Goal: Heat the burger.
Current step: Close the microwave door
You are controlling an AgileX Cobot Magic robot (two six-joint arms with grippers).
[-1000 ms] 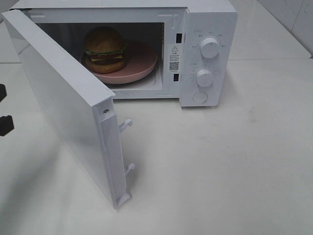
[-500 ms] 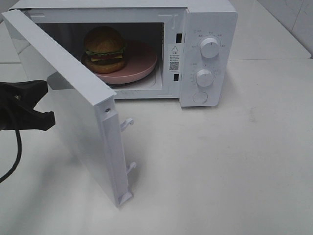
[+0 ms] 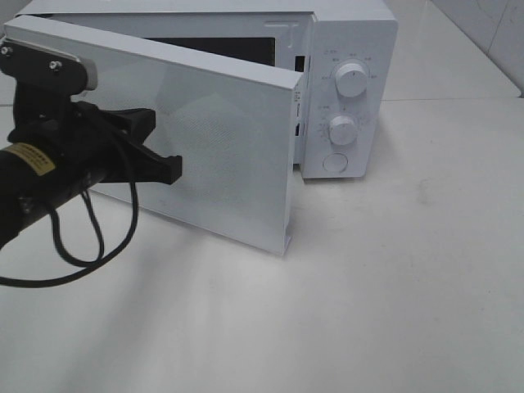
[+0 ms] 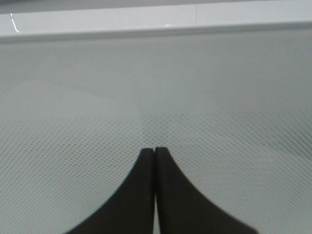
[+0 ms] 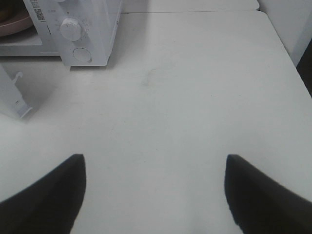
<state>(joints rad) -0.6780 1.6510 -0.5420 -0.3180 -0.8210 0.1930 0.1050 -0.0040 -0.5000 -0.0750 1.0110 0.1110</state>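
Note:
The burger is hidden behind the white microwave door (image 3: 229,147), which stands swung most of the way toward the microwave (image 3: 348,33). My left gripper (image 3: 173,168) presses its tips against the door's outer face. In the left wrist view its fingers (image 4: 146,195) are shut together against the dotted door panel (image 4: 219,122), holding nothing. My right gripper (image 5: 155,195) is open and empty above the bare table, out of the exterior view. A sliver of the pink plate (image 5: 12,24) shows inside the microwave in the right wrist view.
The microwave's control panel has two round knobs (image 3: 350,79) (image 3: 342,129) and a round button (image 3: 334,162). The door's free edge with its latch hooks (image 5: 14,100) juts over the white table (image 3: 393,278). A black cable (image 3: 74,254) hangs from my left arm.
My left arm came in from the left and pushed the door from wide open toward the microwave. The burger and plate, visible inside before, are now covered by the door.

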